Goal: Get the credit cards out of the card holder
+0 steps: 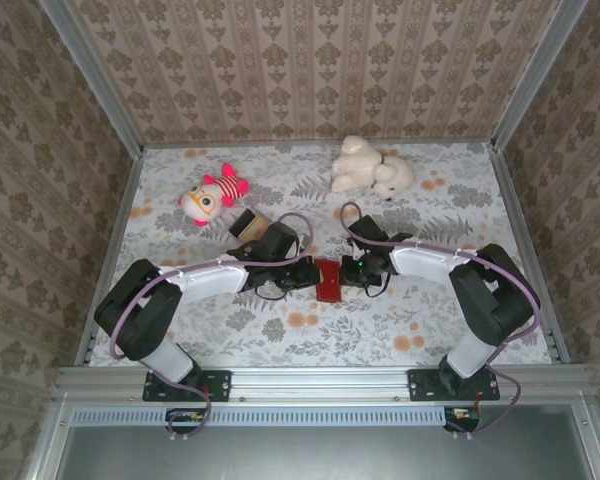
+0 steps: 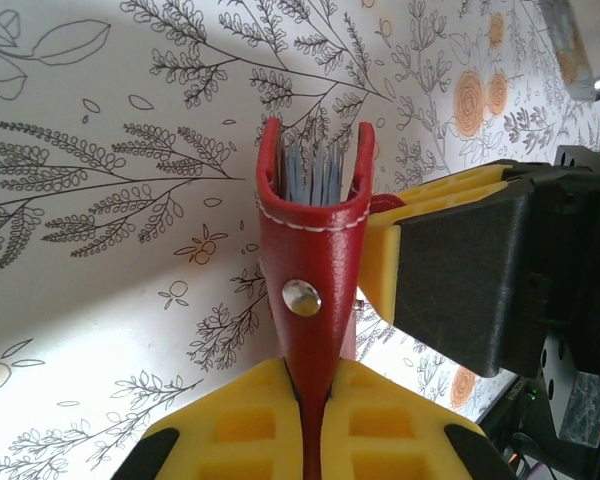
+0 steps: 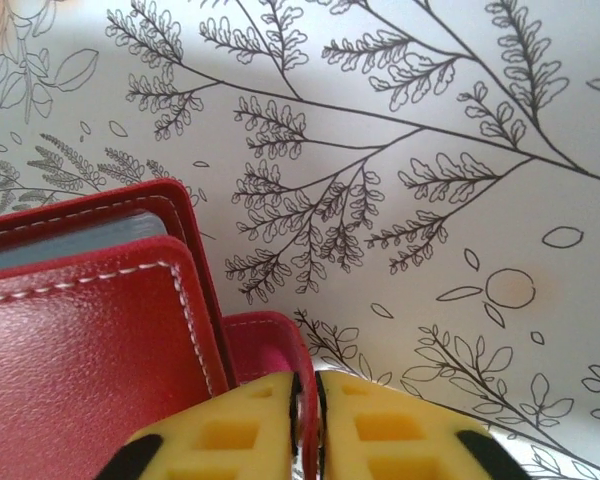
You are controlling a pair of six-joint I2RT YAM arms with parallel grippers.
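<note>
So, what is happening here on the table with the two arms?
Both robot arms are holding the red wallet in the middle of the table. The left gripper is clamped on one end of it, and the right gripper pinches a small red flap at its side. The wallet gapes a little at its other end, where grey-blue pockets show. No card has been pulled out yet, as far as these views show.
</note>
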